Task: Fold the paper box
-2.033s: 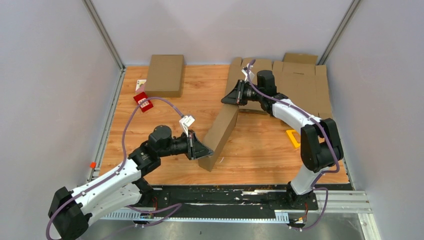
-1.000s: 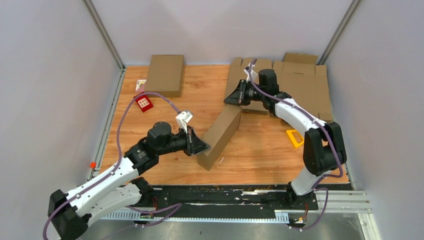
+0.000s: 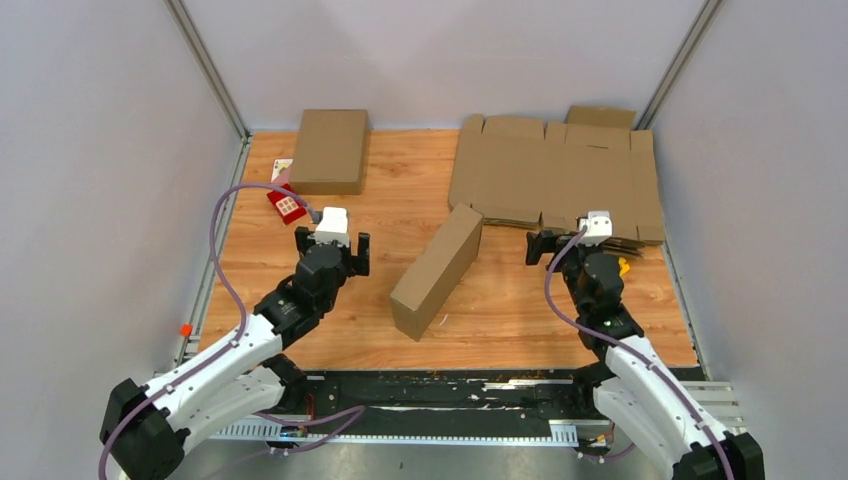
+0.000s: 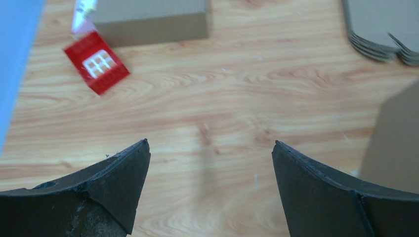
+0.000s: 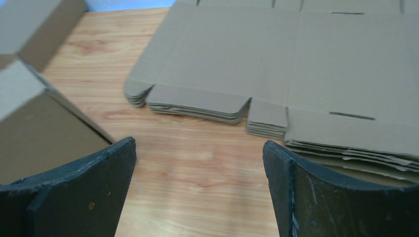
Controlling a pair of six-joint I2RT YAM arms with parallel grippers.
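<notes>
**Wooden table: what is lying on it**

The wooden table (image 3: 520,310) is carrying a paper box (image 3: 437,271) lying aslant at centre. A second closed box (image 3: 329,150) is sitting far left, a red card (image 3: 286,205) just beside it. Stacked flat cardboard blanks (image 3: 555,170) are resting far right.

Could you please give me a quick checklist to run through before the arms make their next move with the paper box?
1. Left gripper open and empty: ok.
2. Right gripper open and empty: ok.
3. Both grippers apart from the paper box: ok.
4. Paper box closed into a block, lying diagonally on the table between the arms: ok.
5. Paper box fully locked shut on every side: cannot tell.
6. Stack of flat blanks lying uncovered at the far right: ok.
</notes>
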